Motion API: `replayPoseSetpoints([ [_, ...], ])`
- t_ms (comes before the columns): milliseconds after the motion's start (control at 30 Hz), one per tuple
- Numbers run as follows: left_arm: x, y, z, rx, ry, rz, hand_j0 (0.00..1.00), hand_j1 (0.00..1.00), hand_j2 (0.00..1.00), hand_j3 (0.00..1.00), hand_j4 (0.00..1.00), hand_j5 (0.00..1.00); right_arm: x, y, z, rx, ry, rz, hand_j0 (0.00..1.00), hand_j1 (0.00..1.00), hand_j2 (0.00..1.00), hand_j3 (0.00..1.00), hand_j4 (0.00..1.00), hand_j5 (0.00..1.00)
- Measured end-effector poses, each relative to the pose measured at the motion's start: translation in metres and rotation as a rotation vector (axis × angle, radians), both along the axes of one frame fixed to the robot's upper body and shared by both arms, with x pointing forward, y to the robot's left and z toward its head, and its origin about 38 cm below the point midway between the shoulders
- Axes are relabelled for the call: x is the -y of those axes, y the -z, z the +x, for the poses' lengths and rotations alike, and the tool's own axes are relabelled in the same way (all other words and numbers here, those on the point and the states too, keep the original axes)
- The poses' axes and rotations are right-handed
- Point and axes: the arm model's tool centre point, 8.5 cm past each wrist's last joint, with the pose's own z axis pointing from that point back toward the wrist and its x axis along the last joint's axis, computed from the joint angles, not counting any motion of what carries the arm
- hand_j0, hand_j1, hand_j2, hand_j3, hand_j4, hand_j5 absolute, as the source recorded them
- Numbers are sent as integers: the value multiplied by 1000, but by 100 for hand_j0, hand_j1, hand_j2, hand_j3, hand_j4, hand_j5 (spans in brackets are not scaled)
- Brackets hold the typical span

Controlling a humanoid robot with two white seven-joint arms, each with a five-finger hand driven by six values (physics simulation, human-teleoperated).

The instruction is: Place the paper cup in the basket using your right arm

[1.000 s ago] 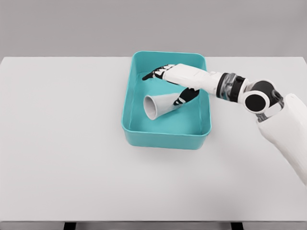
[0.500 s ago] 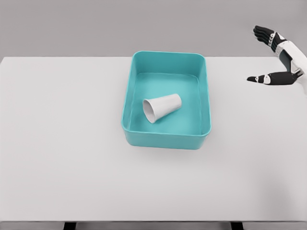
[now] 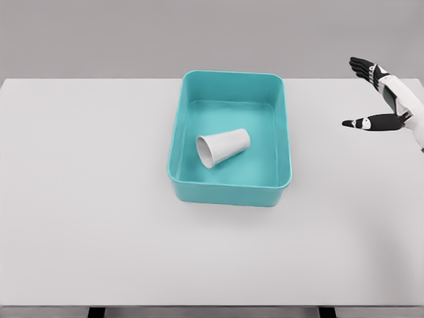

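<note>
Head view: paper cup (image 3: 223, 147) lies on its side inside the teal basket (image 3: 230, 192) (mouth toward 8 o'clock) at the white worktop (image 3: 86, 199) centre. Right robot hand (image 3: 379, 93), at 3 o'clock, spreads wide, holding nothing.

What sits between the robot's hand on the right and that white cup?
In the head view, the basket's right wall and bare white table lie between the open right hand and the paper cup, which lies on its side inside.

No text, label, brand, number or sign can be read anywhere.
</note>
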Motion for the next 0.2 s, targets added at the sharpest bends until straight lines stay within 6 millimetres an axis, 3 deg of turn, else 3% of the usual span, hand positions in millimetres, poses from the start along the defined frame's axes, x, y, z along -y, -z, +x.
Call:
replayPoseSetpoints([
  [200,0,0,0,0,0,0,100,100,100,100,100,100,-3,-3,2,6,-3,4,100,100,100,100,100,100],
])
